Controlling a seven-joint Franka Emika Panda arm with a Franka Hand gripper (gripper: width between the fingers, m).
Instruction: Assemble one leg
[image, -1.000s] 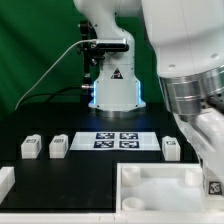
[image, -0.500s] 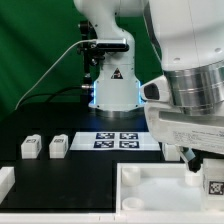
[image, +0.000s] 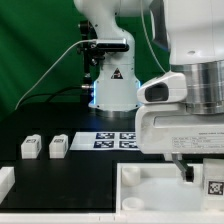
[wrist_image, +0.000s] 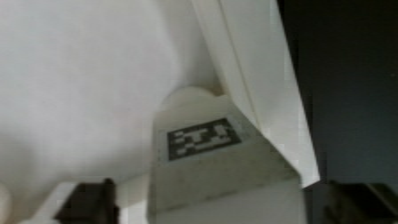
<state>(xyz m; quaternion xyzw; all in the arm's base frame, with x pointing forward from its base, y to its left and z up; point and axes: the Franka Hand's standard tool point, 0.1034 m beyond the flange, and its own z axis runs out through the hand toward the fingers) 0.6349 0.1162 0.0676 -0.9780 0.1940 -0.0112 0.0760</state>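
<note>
Gripper (wrist_image: 199, 192) fingers (wrist_image: 89, 200) are spread apart, one on each side of a tagged white leg (wrist_image: 205, 150), with a visible gap on both sides and no contact in the wrist view. That leg sits in a corner recess of the white panel (wrist_image: 89, 90), against the panel's rim. In the exterior view the gripper (image: 190, 170) hangs directly above the near corner of the panel (image: 150, 190), where the leg (image: 213, 186) shows its tag. Beyond the panel, on the black worktop (image: 90, 160), two more legs (image: 31, 147) (image: 59, 146) stand side by side. Just beside them, nearer the panel, the marker board (image: 112, 139) lies flat. Behind it stands the arm's base (image: 112, 85).
</note>
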